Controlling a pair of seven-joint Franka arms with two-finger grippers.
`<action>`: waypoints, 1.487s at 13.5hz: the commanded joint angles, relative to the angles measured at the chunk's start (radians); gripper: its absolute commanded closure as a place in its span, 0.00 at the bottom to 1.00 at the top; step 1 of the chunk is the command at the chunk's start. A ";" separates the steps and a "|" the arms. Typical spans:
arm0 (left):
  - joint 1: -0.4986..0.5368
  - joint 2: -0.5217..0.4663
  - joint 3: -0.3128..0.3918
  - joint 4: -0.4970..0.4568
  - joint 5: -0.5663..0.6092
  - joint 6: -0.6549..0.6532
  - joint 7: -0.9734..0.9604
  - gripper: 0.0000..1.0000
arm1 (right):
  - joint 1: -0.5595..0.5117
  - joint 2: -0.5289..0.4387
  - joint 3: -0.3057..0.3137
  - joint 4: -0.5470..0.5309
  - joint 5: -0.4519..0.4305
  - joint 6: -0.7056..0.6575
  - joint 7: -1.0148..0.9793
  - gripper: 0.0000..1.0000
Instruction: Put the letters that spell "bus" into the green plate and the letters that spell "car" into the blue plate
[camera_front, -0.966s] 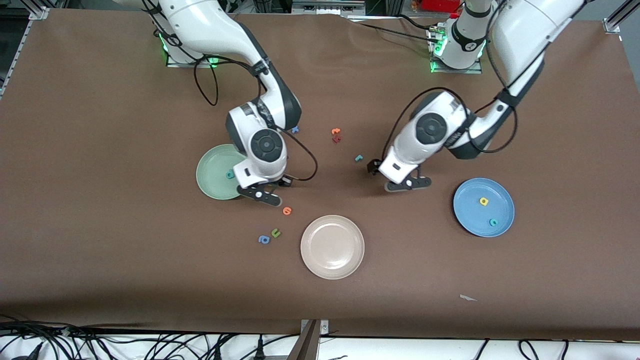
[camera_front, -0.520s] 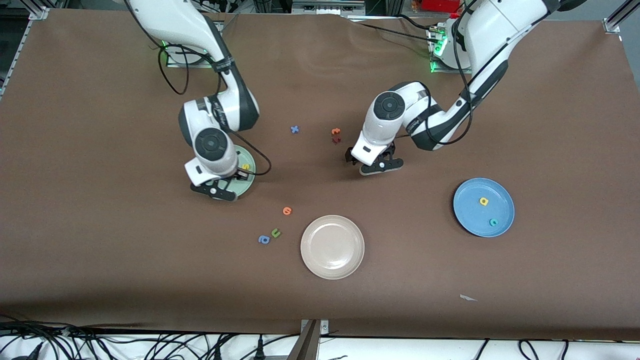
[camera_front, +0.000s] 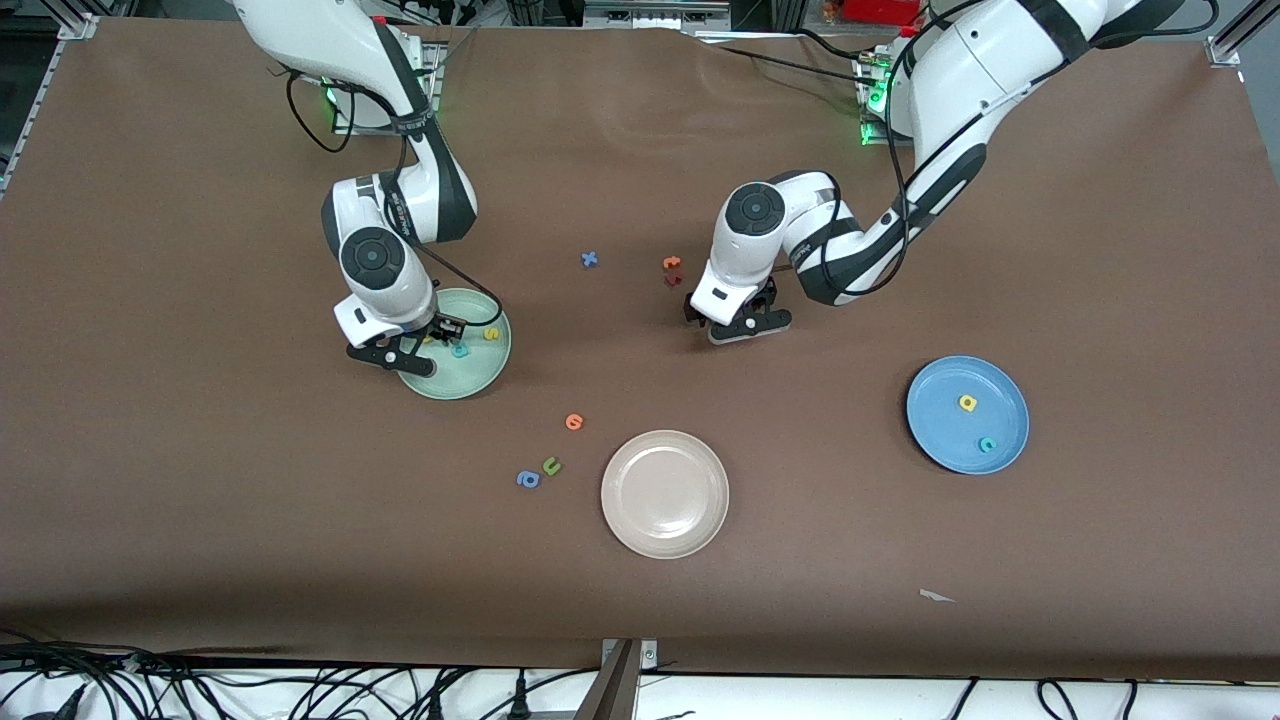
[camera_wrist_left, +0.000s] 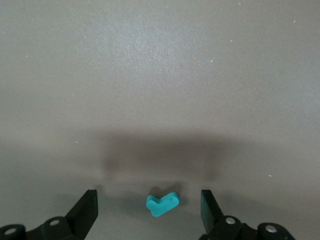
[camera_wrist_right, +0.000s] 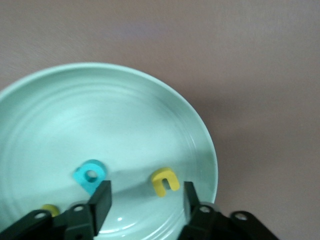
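Right gripper (camera_wrist_right: 145, 197), fingers apart, hovers over the green plate (camera_front: 478, 375), partly hiding its letters. Left gripper (camera_wrist_left: 149, 210), fingers apart, straddles the teal "r" (camera_wrist_left: 162, 204) on the table.

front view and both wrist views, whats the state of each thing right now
green plate: holds teal b, yellow u, yellow s
blue plate: holds yellow a, teal c
teal r: flat on table
left gripper: open, straddling the r
right gripper: open over green plate
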 joint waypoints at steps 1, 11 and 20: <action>-0.018 0.011 0.006 0.012 0.034 0.001 -0.030 0.25 | 0.008 -0.038 -0.013 0.095 0.001 -0.124 -0.019 0.00; -0.019 0.031 0.004 0.017 0.031 0.001 -0.030 0.56 | -0.074 -0.029 -0.033 0.687 0.011 -0.655 -0.218 0.00; -0.033 0.033 0.004 0.017 0.028 0.001 -0.053 0.70 | -0.430 -0.180 0.143 0.697 0.014 -0.724 -0.425 0.00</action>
